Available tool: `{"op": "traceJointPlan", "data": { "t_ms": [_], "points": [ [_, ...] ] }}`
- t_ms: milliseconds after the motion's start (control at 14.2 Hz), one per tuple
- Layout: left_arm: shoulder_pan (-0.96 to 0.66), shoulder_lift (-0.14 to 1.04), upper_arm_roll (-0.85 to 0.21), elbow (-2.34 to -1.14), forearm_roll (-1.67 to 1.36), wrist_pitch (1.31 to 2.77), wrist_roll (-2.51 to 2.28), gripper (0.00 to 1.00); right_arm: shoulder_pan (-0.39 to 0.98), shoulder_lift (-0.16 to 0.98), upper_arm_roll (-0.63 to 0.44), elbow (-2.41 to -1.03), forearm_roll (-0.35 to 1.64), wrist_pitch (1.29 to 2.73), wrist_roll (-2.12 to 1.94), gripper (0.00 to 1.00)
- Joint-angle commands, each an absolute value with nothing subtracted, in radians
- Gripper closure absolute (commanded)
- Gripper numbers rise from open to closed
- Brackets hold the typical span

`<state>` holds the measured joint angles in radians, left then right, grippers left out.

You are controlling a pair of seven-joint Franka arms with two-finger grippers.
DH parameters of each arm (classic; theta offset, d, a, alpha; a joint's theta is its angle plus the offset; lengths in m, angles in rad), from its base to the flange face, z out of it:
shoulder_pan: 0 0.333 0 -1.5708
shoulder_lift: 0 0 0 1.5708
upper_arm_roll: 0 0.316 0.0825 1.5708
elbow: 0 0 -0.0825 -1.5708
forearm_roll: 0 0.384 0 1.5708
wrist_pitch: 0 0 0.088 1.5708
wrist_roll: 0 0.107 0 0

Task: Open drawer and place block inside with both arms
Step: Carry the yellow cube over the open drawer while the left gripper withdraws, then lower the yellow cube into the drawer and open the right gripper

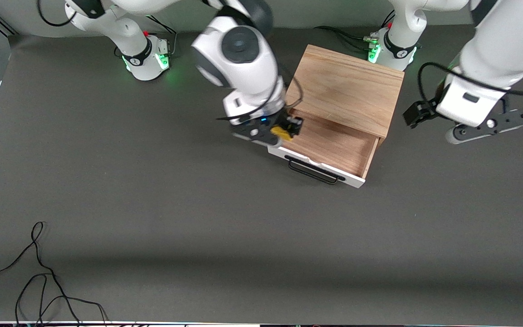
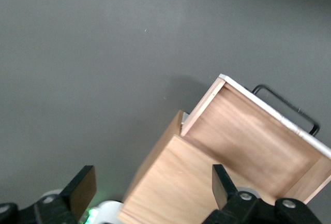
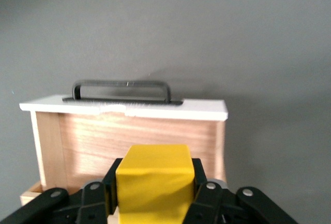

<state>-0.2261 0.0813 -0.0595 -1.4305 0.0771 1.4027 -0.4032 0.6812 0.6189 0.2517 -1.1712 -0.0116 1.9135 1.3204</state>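
Table (image 1: 152,218): grey mat, broad bare room from 6 to 9 o'clock of the box; only loose black cables (image 1: 39,281) at the corner nearest the front camera, toward the right arm's end.

Right arm (image 1: 239,54): reaches from its base at the top of the front view, wrist pitched down, and ends at the drawer corner toward the right arm's end. Right gripper (image 1: 284,131) over that corner, just inside the white front panel. Fingers closed tight on the block (image 1: 282,132); the right wrist view shows the yellow cube (image 3: 152,182) pinched between both pads, above the drawer's wood floor, not resting on it.

Drawer (image 1: 334,147): pulled out of the wooden box (image 1: 347,88) toward the front camera, at roughly 7 o'clock from the box top. Interior is bare light wood with open room at 3 o'clock of the block. White panel (image 1: 316,165) edge and black wire handle (image 1: 313,171) face the camera. Side wall (image 1: 370,156) toward the left arm's end is clear of any gripper.

Left arm (image 1: 497,50): moves at 3 o'clock of the box, over bare mat. Left gripper (image 1: 488,127) with fingers (image 2: 83,190) spread wide and nothing between them; its wrist view looks down on the box top (image 2: 176,188) and open drawer (image 2: 253,141).
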Motion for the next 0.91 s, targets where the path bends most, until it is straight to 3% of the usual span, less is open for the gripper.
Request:
{"op": "traceJointPlan", "data": {
  "t_ms": [0,281,702,842],
  "points": [
    [-0.187,0.064,-0.037,-1.456,0.063,1.448,-0.212,0.00,0.732,0.721,0.242,-1.095,-0.058,1.959,1.379,0.73],
    [-0.138,0.098,-0.035,-1.463,0.060,1.554,-0.114,0.00,0.775,0.794,0.242,-1.097,-0.098,2.000,1.417,0.73],
    [-0.135,0.113,-0.037,-1.463,0.061,1.574,-0.104,0.00,0.799,0.839,0.241,-1.108,-0.123,2.046,1.440,0.70],
    [-0.137,0.117,-0.037,-1.460,0.058,1.575,-0.104,0.00,0.799,0.842,0.241,-1.109,-0.124,2.057,1.442,0.62]
  ]
}}
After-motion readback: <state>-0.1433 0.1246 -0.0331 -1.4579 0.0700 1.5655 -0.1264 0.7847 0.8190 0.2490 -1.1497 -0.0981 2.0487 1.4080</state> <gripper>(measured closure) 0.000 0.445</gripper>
